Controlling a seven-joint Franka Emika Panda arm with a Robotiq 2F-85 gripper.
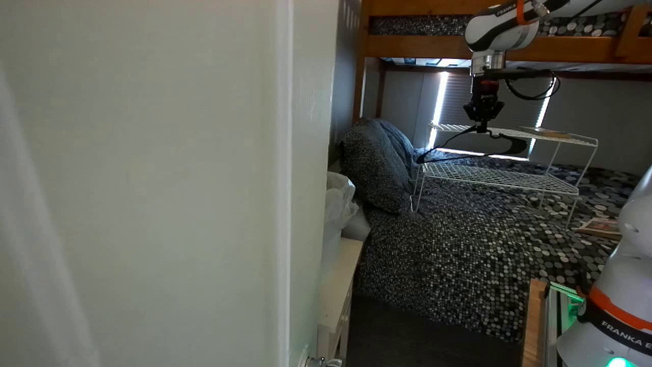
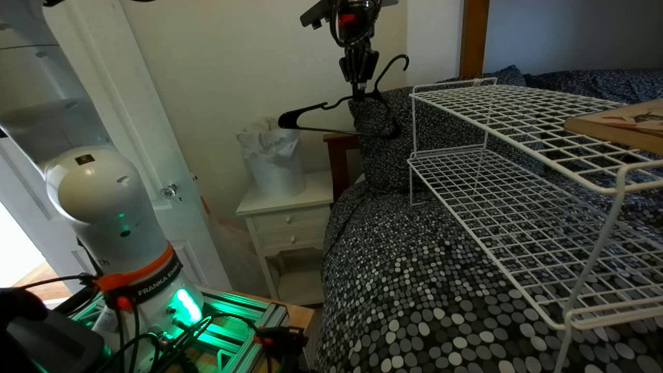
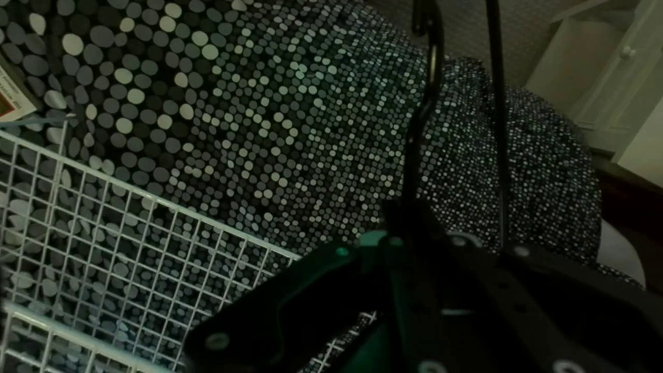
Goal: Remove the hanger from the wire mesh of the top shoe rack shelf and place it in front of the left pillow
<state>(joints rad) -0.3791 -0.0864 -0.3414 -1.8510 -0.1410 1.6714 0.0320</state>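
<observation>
The arm (image 1: 501, 33) is stretched above the bed (image 1: 438, 255), and in its downward-pointed gripper (image 2: 358, 95) one hanger (image 2: 374, 95) is held pinched, beside one rack (image 1: 501, 176) fitted with two mesh shelves (image 2: 518, 114).

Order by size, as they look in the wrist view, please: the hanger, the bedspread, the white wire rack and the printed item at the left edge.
1. Bedspread
2. White wire rack
3. Hanger
4. Printed item
Only parts of all four show.
</observation>
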